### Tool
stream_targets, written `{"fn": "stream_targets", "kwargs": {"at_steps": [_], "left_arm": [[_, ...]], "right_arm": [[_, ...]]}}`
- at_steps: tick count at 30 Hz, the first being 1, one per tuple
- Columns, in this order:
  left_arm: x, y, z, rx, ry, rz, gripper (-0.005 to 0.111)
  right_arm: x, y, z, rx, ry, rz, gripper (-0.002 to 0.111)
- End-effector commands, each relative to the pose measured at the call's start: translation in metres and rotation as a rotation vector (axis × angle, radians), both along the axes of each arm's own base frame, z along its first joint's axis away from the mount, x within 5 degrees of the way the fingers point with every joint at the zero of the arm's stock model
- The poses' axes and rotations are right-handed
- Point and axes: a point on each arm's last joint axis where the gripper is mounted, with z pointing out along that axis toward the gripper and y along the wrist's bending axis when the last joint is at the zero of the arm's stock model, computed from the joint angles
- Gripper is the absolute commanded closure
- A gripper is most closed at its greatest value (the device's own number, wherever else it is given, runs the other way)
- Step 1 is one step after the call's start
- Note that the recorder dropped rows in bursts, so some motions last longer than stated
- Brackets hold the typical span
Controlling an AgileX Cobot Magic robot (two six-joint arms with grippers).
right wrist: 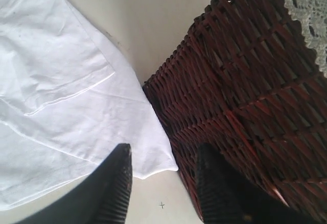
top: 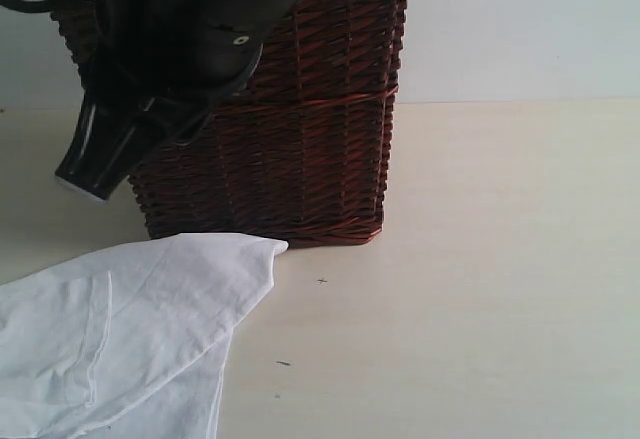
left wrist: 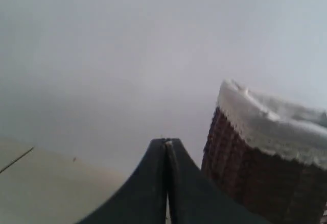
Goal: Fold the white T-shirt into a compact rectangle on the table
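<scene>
Black right gripper, jaws parted, hovers over white T-shirt corner.

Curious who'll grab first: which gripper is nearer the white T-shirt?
Right. The right gripper hangs open over a corner of the white T-shirt beside the wicker basket; the left gripper, shut, is up at the basket's rim level.

Staged lab bench: plain wall, cream table, wicker basket.
</scene>
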Motion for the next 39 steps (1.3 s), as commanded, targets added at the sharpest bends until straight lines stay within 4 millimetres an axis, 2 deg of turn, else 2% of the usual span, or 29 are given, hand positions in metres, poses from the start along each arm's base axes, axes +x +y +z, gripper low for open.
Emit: {"fn": "stream_targets", "kwargs": {"at_steps": [1,2,3,4,7,8,10,12,14,16,18,20,22,23,25,27,31,39], "left_arm": [[0.044,0.003,0.04,0.171,0.392,-0.042,0.107],[0.054,0.004,0.043,0.177,0.418,-0.041,0.107],[0.073,0.011,0.046,0.225,0.521,-0.014,0.107],[0.081,0.016,0.044,0.255,0.592,0.003,0.107],[0.107,0.026,0.026,0.361,0.861,-0.006,0.107],[0.115,0.022,0.018,0.394,0.9,-0.066,0.107],[0.123,0.005,0.004,0.545,0.927,-0.312,0.107],[0.12,-0.021,-0.011,0.709,0.911,-0.672,0.107],[0.115,-0.036,-0.028,0.749,0.925,-0.871,0.107],[0.112,-0.041,-0.044,0.755,0.978,-0.925,0.106],[0.105,-0.043,-0.061,0.805,1.043,-0.969,0.1],[0.097,-0.048,-0.075,0.835,1.075,-1.021,0.084],[0.09,-0.057,-0.084,0.862,1.082,-1.079,0.061],[0.084,-0.063,-0.09,0.883,1.084,-1.12,0.046],[0.077,-0.068,-0.101,0.94,1.092,-1.159,0.036],[0.073,-0.068,-0.113,1.035,1.107,-1.143,0.039],[0.075,-0.064,-0.131,1.168,1.116,-1.042,0.052],[0.088,-0.067,-0.158,1.189,1.225,-1.062,0.052]], "right_arm": [[-0.003,-0.007,0.011,0.017,-0.015,-0.002,0.068],[-0.004,-0.009,0.013,0.02,-0.017,-0.002,0.068],[-0.006,-0.012,0.017,0.024,-0.018,-0.008,0.068],[-0.007,-0.014,0.02,0.027,-0.023,-0.011,0.068],[-0.012,-0.021,0.03,0.051,-0.039,-0.011,0.068],[-0.013,-0.024,0.034,0.059,-0.044,-0.012,0.068],[-0.016,-0.027,0.037,0.065,-0.045,-0.014,0.068],[-0.017,-0.03,0.039,0.054,-0.043,-0.022,0.068],[-0.018,-0.034,0.042,0.04,-0.056,-0.03,0.068],[-0.019,-0.036,0.044,0.045,-0.059,-0.03,0.068],[-0.021,-0.038,0.046,0.056,-0.051,-0.036,0.068],[-0.022,-0.04,0.046,0.047,-0.041,-0.043,0.068],[-0.023,-0.041,0.046,0.04,-0.034,-0.047,0.068],[-0.023,-0.042,0.045,0.035,-0.03,-0.05,0.068],[-0.023,-0.042,0.045,0.033,-0.028,-0.051,0.068],[-0.024,-0.041,0.045,0.039,-0.02,-0.049,0.068],[-0.024,-0.041,0.045,0.04,-0.015,-0.049,0.068],[-0.024,-0.042,0.044,0.034,-0.011,-0.052,0.068]]}}
